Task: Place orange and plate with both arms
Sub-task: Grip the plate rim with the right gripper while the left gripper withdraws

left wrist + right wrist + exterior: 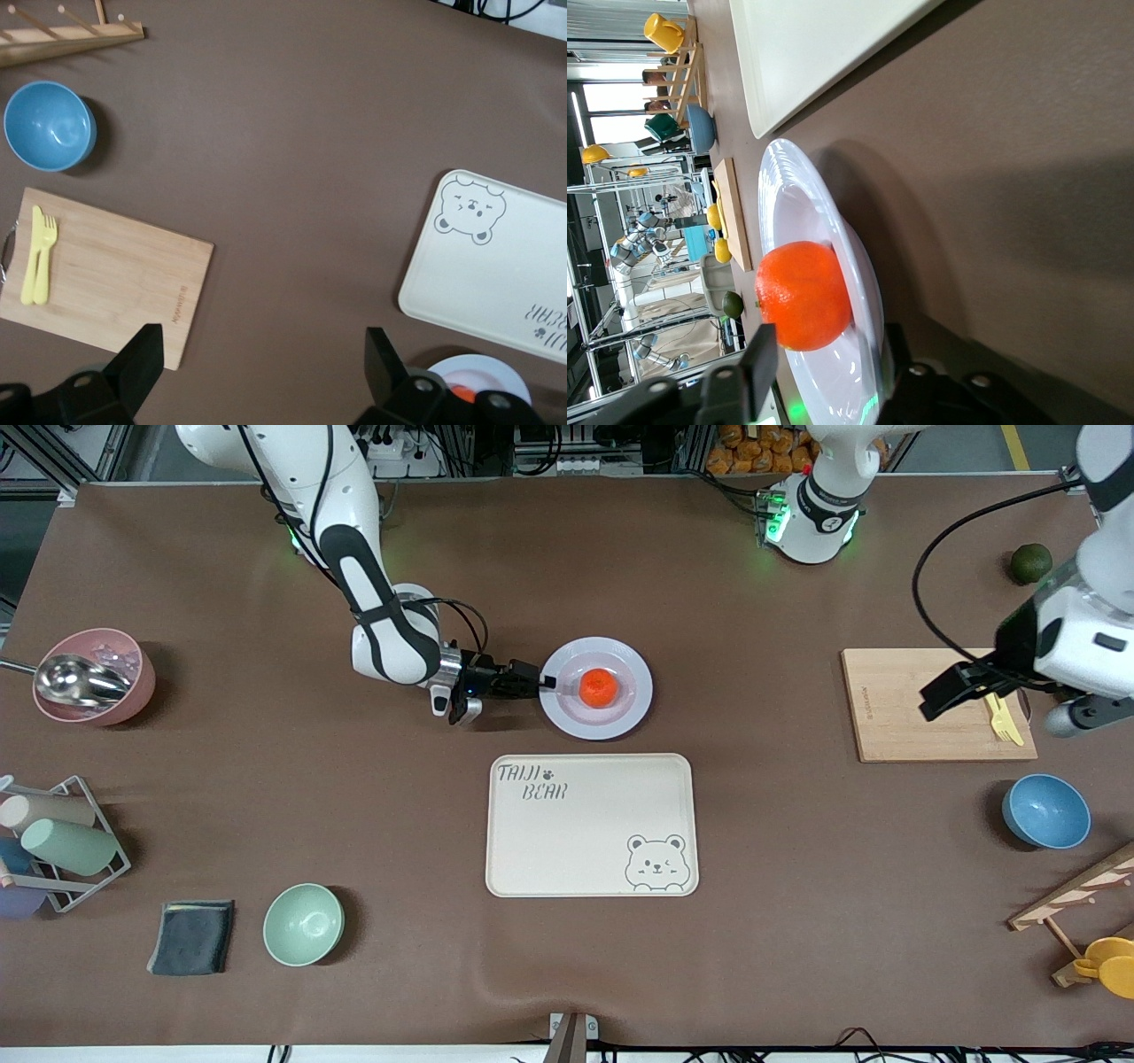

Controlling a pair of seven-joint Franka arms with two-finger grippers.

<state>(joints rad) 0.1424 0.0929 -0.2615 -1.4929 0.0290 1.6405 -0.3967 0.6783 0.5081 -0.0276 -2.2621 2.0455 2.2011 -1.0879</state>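
Observation:
The orange (598, 687) lies in the middle of the pale lavender plate (633, 664), which rests on the brown table farther from the front camera than the cream tray. My right gripper (545, 682) reaches in low at the plate's edge on the right arm's side. In the right wrist view its jaws straddle the rim of the plate (788, 195), one finger over the inside near the orange (802, 295) and one under the rim, with a gap still showing. My left gripper (943, 695) hangs open and empty over the wooden board's edge. The left wrist view shows it (264, 354) empty.
A cream bear-printed tray (592, 825) lies nearer the camera than the plate. A wooden board (912, 708) carries a yellow fork (1003, 720). A blue bowl (1045, 810), green bowl (303, 924), pink bowl (93, 676), dark green fruit (1030, 563) and cup rack (53, 850) ring the table.

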